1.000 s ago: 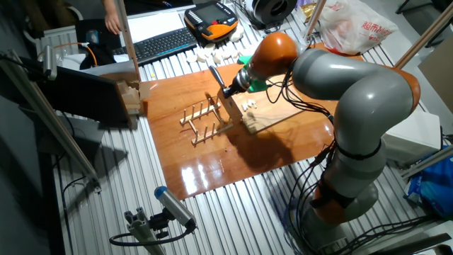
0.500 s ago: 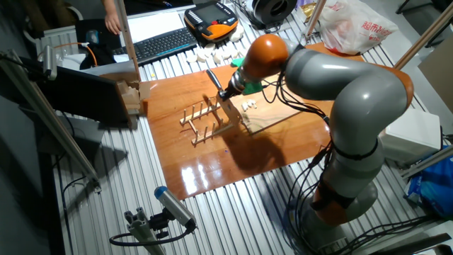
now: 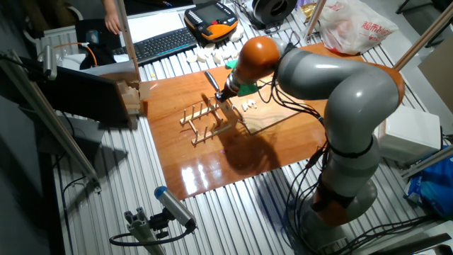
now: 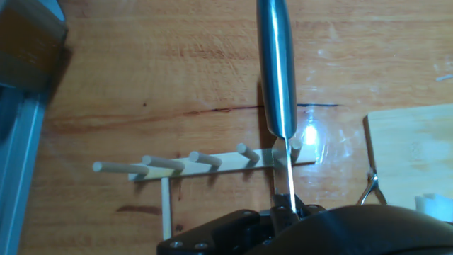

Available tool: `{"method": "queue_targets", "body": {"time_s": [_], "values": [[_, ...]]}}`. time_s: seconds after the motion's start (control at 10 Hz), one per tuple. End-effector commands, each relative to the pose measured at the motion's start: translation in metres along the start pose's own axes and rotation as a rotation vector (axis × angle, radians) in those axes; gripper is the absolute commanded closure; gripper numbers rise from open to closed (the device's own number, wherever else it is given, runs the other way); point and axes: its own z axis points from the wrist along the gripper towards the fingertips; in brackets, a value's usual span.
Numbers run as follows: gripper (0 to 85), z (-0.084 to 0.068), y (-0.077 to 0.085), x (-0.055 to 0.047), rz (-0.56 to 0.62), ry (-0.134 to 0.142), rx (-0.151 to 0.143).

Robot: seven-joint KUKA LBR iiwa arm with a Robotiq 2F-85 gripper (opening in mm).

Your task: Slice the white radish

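Shifting leftward since a second ago: leaving the cutting board [image 3: 277,117] and now hanging over the wooden peg rack [image 3: 205,120]. Clenching the gripper [image 3: 226,93] on one knife [image 4: 276,71], handle pointing out past the rack toward bare tabletop. Counting one rack, with at least four pegs showing in the hand view. Lying just beyond, on the board's near end: the white radish [image 3: 248,105], apparently already in a few small pale pieces, exact number too small to tell. Judging the cutting largely done, with the knife seemingly heading for the rack. Farther back, showing a scattered row of white blocks [image 3: 212,51], several, not countable.
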Motion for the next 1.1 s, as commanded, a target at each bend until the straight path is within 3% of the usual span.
{"method": "queue_targets", "body": {"time_s": [0.0,0.2,0.6,0.9,1.0], "values": [[85.0,0.003,-0.001,-0.002,-0.015,0.005,0.024],[85.0,0.013,-0.003,-0.006,-0.039,0.018,0.06],[85.0,0.031,-0.006,-0.01,-0.021,0.035,0.063],[85.0,0.044,-0.005,-0.011,-0.017,0.031,0.098],[85.0,0.048,-0.005,-0.011,-0.018,0.029,0.097]]}}
